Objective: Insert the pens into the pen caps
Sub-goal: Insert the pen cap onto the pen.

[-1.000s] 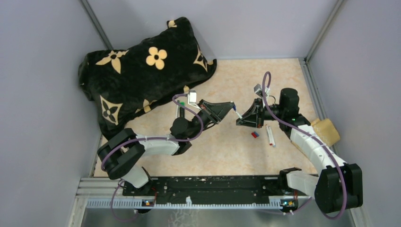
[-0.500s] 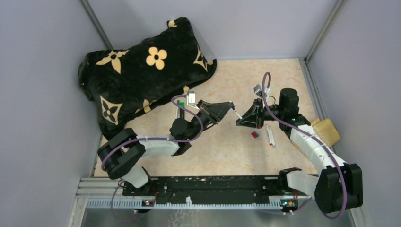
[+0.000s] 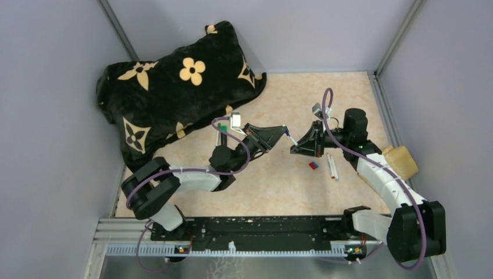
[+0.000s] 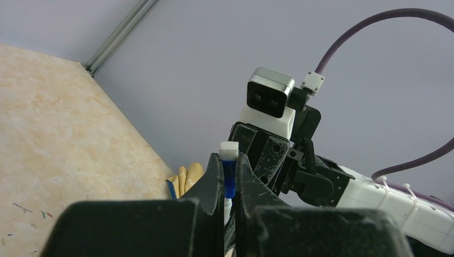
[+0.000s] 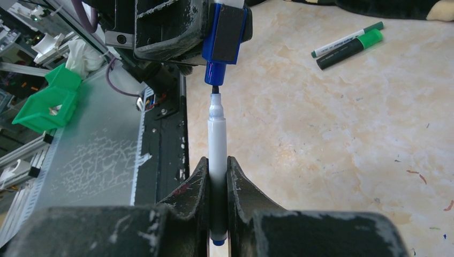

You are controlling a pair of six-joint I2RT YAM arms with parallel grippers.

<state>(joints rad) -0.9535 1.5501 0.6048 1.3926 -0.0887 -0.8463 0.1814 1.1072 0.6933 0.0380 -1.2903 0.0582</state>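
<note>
Mid-capping: my right claw [image 5: 217,167] grips the thin white marker pen [image 5: 217,134], centre frame, tip at the small blue plastic cap [image 5: 223,37] pinched in my left claw [image 4: 229,161] above. Next, I reckon: push straight in.

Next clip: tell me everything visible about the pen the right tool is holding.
The pen is a thin marker with a smooth white, plastic-looking barrel, a blue rear end and a narrowed neck ending in a dark nib. It is uncapped, clamped low on the barrel between the shut fingers of the right tool and held off the table. Its nib just meets the mouth of the blue cap gripped by the left tool; the neck is outside, so it is not seated.
</note>
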